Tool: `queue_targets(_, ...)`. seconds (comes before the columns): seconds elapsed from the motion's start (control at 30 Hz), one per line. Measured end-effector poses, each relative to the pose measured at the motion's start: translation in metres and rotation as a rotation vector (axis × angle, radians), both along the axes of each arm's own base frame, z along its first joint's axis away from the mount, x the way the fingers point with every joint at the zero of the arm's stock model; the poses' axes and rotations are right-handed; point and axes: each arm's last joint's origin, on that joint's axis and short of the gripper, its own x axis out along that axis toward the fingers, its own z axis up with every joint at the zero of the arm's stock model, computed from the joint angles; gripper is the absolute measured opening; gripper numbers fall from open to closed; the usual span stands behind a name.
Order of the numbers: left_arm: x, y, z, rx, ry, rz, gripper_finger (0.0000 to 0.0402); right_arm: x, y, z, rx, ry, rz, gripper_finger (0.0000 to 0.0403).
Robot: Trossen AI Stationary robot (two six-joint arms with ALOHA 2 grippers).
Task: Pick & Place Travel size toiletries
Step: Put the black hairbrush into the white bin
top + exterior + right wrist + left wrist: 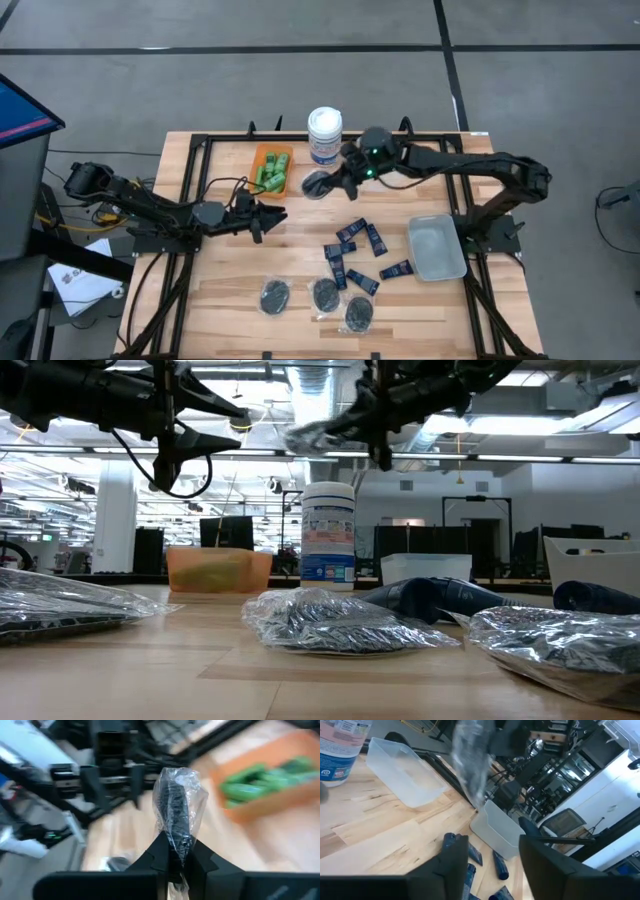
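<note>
My right gripper (335, 184) is up in the air between the white canister and the orange bin (272, 170), shut on a black disc in a clear packet (318, 185). The orange bin holds several bright green bottles (273, 176). Several navy tubes (356, 250) lie flat on the table's middle. Three more disc packets (325, 294) lie flat near the near edge. My left gripper (268, 218) hovers open, left of the tubes and just nearer than the orange bin, touching nothing. My right gripper pinches the packet by one end (176, 851) between its two fingers (156, 856). The disc stands out beyond them, edge-on to the wrist camera. The fingers reach from the table's right. The packet (315, 434) is lifted clear, high above the table.
The large white canister (324, 134) stands at the far edge. One clear bin (436, 248) sits on the right. A second clear bin (405, 775) shows near the canister in the left wrist view. Bare wood lies on the near left.
</note>
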Motion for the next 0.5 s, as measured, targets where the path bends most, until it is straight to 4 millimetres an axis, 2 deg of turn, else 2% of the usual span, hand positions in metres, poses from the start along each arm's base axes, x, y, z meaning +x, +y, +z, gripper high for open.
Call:
queue_targets(0.17,0.0,0.0,0.0,-0.008,-0.002,0.0,0.0208,-0.038,-0.02,0.009,-0.065,0.168,-0.178,0.0018)
queue_targets(0.37,0.0,0.0,0.0,-0.009,-0.001,-0.001,0.0213,-0.087,-0.045,0.012,-0.135,0.417,-0.447,0.0028)
queue_targets(0.5,0.0,0.0,-0.001,-0.009,0.003,-0.001,0.0208,-0.103,-0.058,0.003,-0.179,0.554,-0.487,0.0021)
